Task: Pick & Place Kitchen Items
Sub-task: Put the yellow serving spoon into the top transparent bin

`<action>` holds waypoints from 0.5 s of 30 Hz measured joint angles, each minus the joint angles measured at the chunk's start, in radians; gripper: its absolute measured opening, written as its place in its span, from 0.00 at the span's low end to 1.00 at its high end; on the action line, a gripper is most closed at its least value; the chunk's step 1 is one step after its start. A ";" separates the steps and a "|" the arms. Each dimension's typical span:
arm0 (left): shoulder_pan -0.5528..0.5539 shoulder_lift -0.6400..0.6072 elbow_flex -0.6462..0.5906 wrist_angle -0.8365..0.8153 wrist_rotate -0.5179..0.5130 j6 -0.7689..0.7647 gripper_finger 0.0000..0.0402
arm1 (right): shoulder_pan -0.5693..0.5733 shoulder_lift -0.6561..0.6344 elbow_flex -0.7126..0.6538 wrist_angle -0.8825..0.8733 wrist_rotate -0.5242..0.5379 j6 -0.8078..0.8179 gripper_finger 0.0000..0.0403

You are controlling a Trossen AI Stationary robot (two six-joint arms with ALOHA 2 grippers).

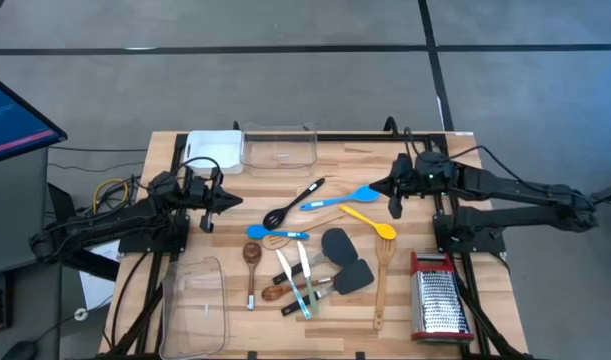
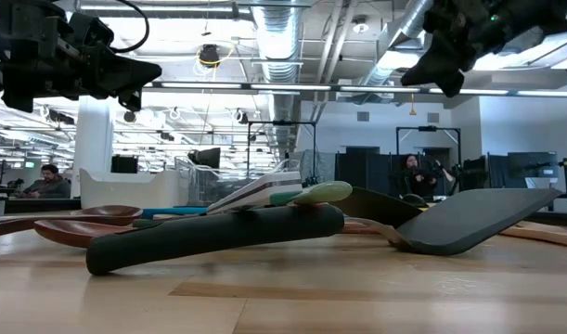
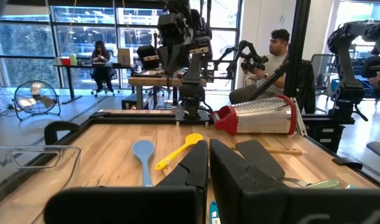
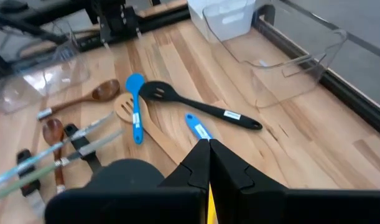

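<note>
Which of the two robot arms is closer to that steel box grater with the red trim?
The right gripper: the steel box grater with red trim lies on its side of the table. The left gripper hangs to the left of the utensil pile.

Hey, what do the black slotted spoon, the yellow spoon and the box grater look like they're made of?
Black slotted spoon: probably matte plastic or nylon, uniformly dark.
Yellow spoon: likely silicone, one solid bright colour, no shine.
Box grater: steel, shiny perforated faces, with red trim, probably plastic.

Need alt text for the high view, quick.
Utensils lie scattered mid-table: black slotted spoon, blue spoon, yellow spoon. Left gripper and right gripper flank them, shut and empty. Steel grater sits front right.
</note>
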 joint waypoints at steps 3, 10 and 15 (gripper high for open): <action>0.000 0.000 0.000 0.000 0.000 0.000 0.01 | 0.000 0.028 0.000 0.000 0.000 -0.014 0.00; 0.000 0.000 0.000 0.000 0.000 0.000 0.01 | 0.000 0.119 0.000 0.000 0.000 -0.017 0.00; 0.000 0.000 0.000 0.000 0.000 0.000 0.01 | 0.000 0.183 0.000 -0.004 0.000 -0.017 0.00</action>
